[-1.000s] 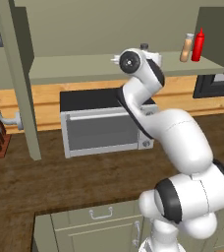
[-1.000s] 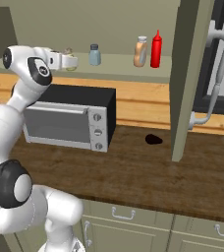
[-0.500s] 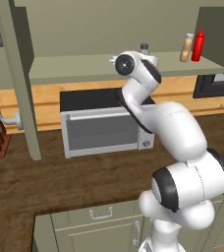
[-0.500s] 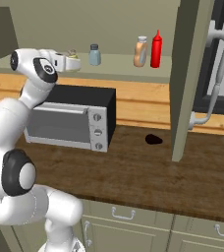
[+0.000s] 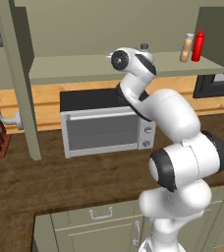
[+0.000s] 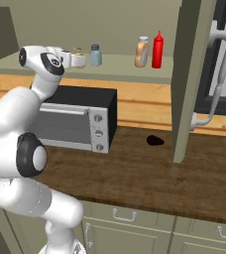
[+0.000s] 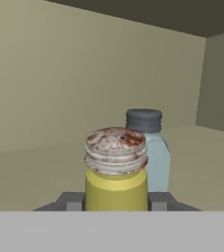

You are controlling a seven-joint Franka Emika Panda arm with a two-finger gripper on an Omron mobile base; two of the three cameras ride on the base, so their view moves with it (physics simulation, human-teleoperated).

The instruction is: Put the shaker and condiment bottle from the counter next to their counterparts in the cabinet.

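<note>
Shaker step in hand: small yellow-olive cylindrical shaker (image 7: 116,172) with speckled silver cap held upright between dark fingertips (image 7: 70,201) of two-finger gripper (image 6: 78,60), over the olive-grey wall cabinet's shelf (image 6: 120,67), just in front of pale blue-grey shaker (image 7: 151,150). Tan-orange white-capped bottle (image 6: 141,52) already beside red pointed-nozzle squeeze bottle (image 6: 157,49). Next, probably: lower onto shelf, release without nudging the blue-grey neighbour.

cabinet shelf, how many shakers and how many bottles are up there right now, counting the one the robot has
Shakers: 2, the yellow shaker in the end effector and the blue-grey shaker.
Bottles: 2, the tan bottle and the red squeeze bottle.
Total: 4
</note>
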